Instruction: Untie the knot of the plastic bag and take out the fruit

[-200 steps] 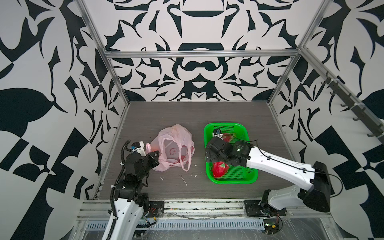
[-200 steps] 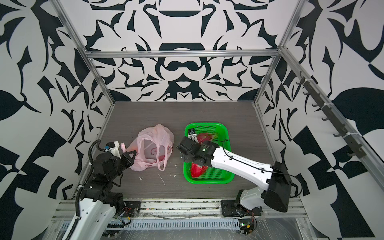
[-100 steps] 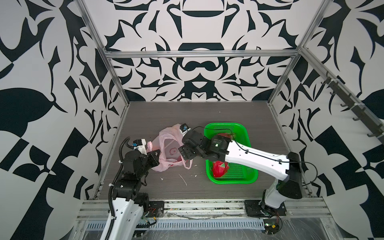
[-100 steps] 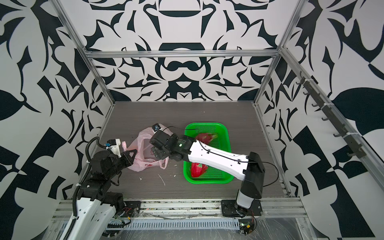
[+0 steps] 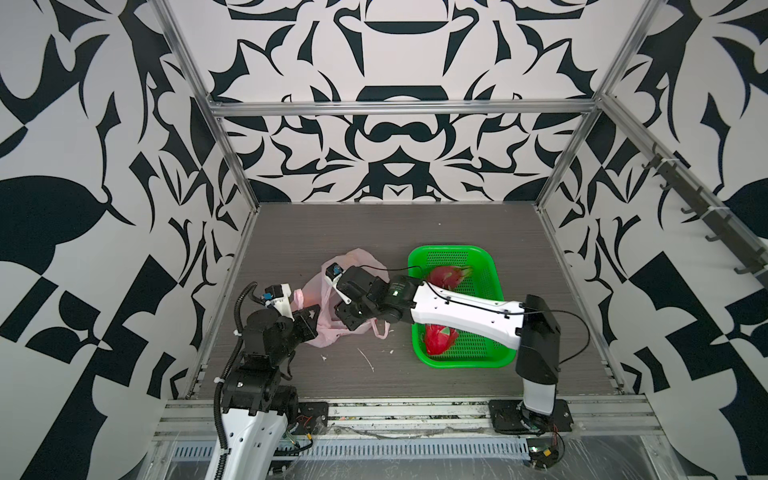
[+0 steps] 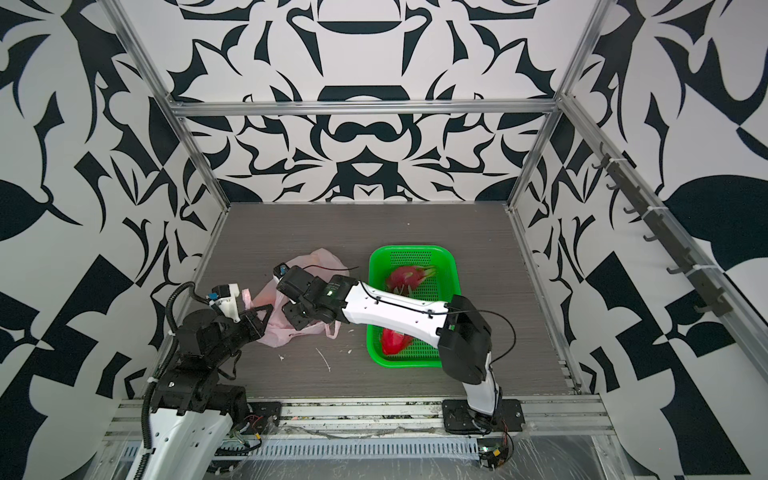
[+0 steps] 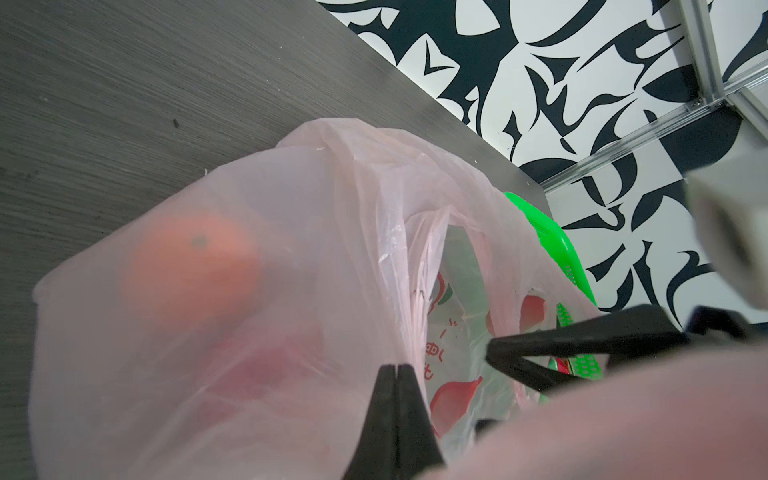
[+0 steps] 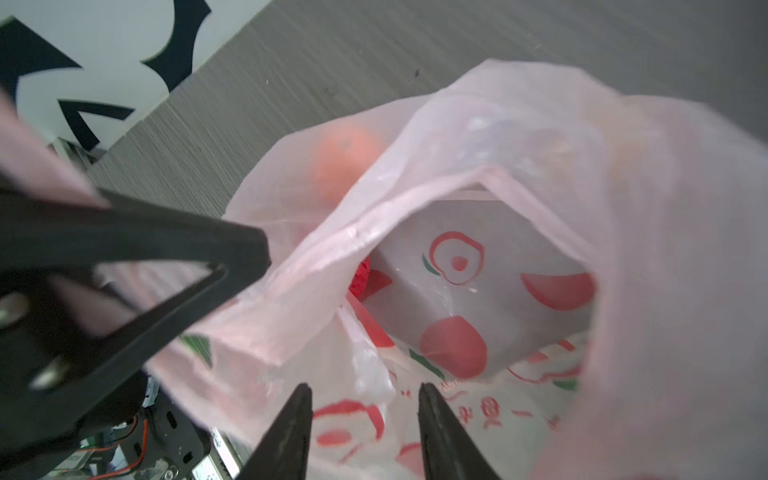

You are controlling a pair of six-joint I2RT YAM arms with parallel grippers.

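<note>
The pink plastic bag (image 5: 353,259) lies left of centre on the table, its mouth gaping (image 8: 478,291); no knot shows. My left gripper (image 7: 397,372) is shut on the bag's near rim, also seen in a top view (image 5: 311,318). My right gripper (image 8: 363,395) hangs over the bag's mouth with its jaws apart and printed bag film between them; it reaches across from the right in both top views (image 5: 351,318) (image 6: 296,316). An orange (image 7: 187,266) shows through the film, and a bumpy red fruit (image 8: 363,274) peeks inside. Two dragon fruits (image 5: 448,276) (image 5: 438,338) lie in the basket.
A green perforated basket (image 5: 449,250) stands right of the bag, with my right arm stretched across it. White scraps (image 5: 368,359) lie on the dark table in front of the bag. Patterned walls with metal posts close in three sides.
My right gripper swung left from above the basket to the bag's mouth, and its jaws narrowed. The left gripper stayed shut at the bag's rim.
</note>
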